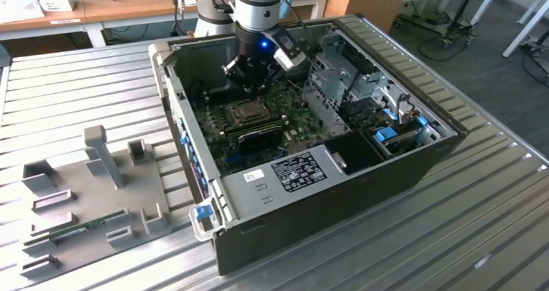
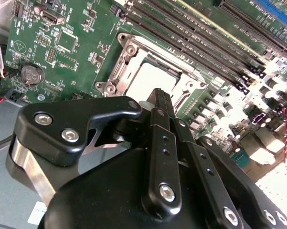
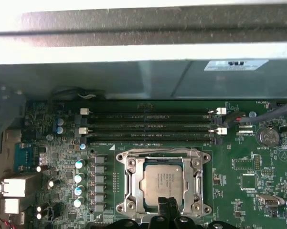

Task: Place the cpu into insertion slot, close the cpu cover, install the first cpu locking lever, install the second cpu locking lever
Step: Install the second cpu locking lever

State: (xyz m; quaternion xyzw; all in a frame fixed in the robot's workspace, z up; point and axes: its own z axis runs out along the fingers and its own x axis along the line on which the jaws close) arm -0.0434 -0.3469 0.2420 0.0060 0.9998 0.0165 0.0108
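The cpu [image 3: 162,180] lies flat in the insertion slot [image 3: 127,206] on the green board, its dull metal top showing through the window of the cpu cover [image 3: 196,176]. The cover lies down flat around the chip. In the second wrist view the cpu [image 2: 155,78] and the cover [image 2: 126,57] sit just beyond my black fingertips. My gripper [image 3: 168,206] hovers at the socket's edge, shut, with nothing in it. In the exterior view the gripper [image 1: 249,79] hangs inside the open computer case, just above the cpu [image 1: 251,113].
Long black memory slots [image 3: 148,125] run beside the socket. A coin battery [image 3: 268,137] sits further along the board. The case walls [image 1: 171,98] and a metal drive cage [image 1: 343,85] hem in the board. A grey fixture tray [image 1: 86,194] lies outside the case.
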